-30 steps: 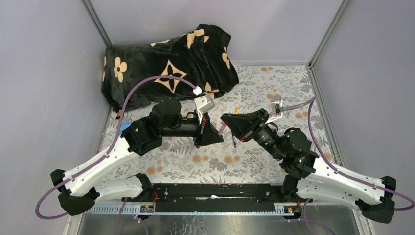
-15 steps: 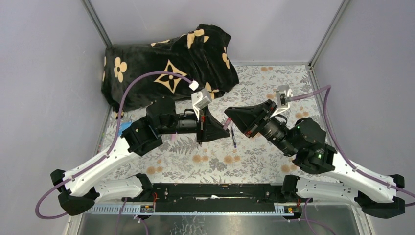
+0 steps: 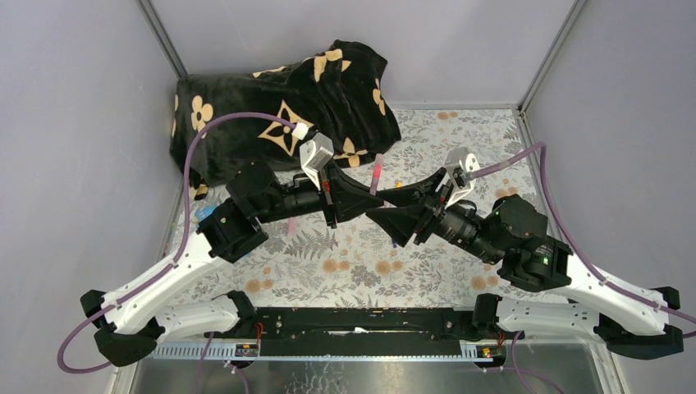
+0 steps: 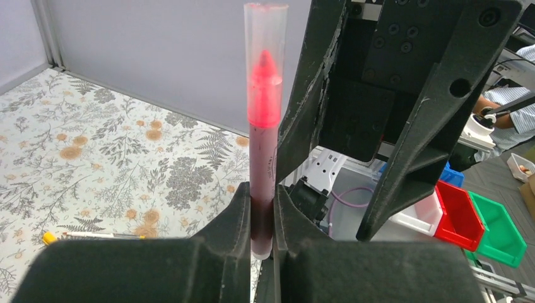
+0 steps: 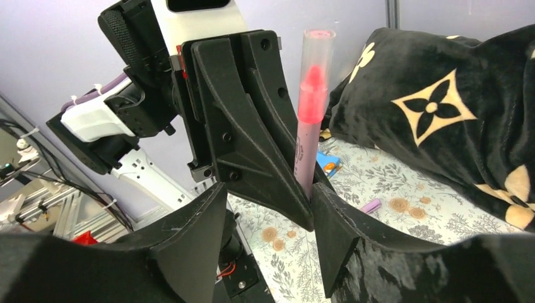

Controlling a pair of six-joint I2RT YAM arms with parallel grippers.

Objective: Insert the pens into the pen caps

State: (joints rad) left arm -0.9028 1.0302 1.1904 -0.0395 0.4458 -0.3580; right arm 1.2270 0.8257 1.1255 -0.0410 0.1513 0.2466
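Right tool: nearest in its own wrist view. Its two fingers stand apart with nothing between them, and they frame the other arm's tool just beyond.
Left tool: clamped on the lower barrel of a pink pen and holding it upright, raised off the worktop.
Pink pen: held mid-worktop between the two arms. Its bright tip points up.
Translucent cap: sits over the pen's tip, which shows through it. There is still clear space above the tip, so I cannot tell whether the cap is pushed fully home.
What has just changed: a second ago the two tools met nose to nose, high over the worktop. Now the left tool has swung the pen up and back, and the right tool has let go beside it.
Loose on the worktop: a lilac cap, and a white pen with a yellow end.
Far corner: a black blanket with cream flowers, bunched against the wall.
Meaning for the task: this pen looks capped. Setting it down probably comes next, then the remaining loose pens and caps.
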